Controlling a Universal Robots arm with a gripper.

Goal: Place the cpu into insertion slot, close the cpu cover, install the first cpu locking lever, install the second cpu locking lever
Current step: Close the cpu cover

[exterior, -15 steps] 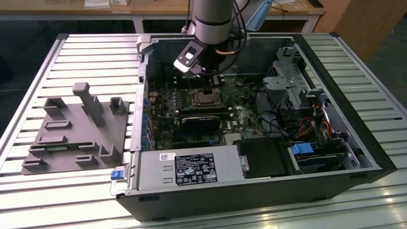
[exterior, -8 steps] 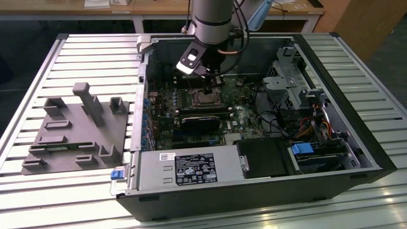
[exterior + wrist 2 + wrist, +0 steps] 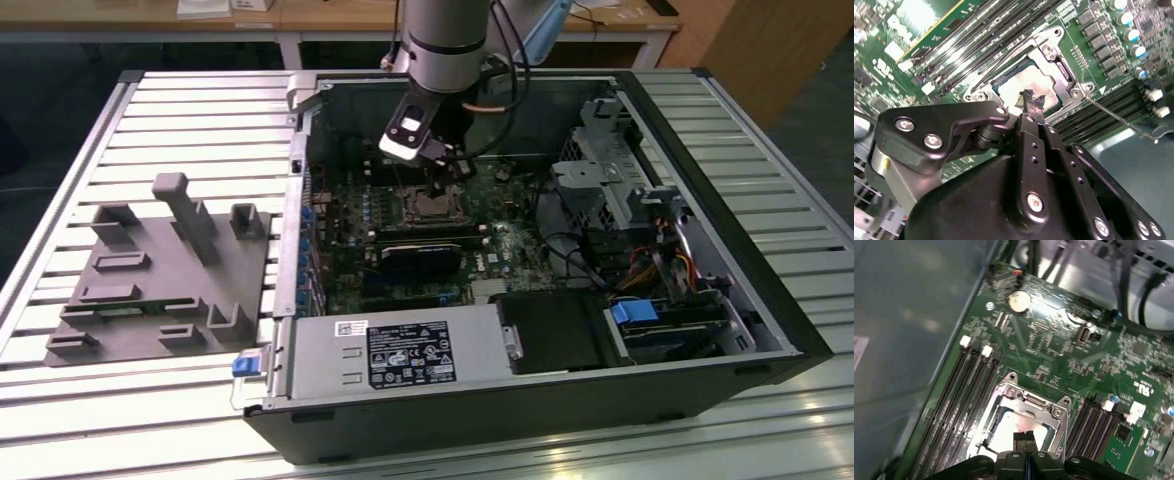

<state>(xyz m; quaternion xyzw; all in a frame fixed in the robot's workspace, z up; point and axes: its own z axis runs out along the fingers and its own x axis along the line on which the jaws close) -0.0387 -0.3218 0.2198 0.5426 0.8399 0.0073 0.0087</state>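
CPU, the small flat silvery-bronze square chip (image 3: 1021,80), sits in the silver-rimmed square insertion slot (image 3: 1063,71), w/ the thin silver window-frame cover (image 3: 1029,401) around it; looks flat down. Your black hand (image 3: 1032,102) has fingers pressed together, empty, tip directly over the chip; contact: can't tell. Thin wire lever (image 3: 1119,119) juts out just beside the hand.

I am working in a robotics lab: an opened computer case (image 3: 534,415) on a slatted metal bench (image 3: 187,120), wooden desks (image 3: 347,14) at the far side.
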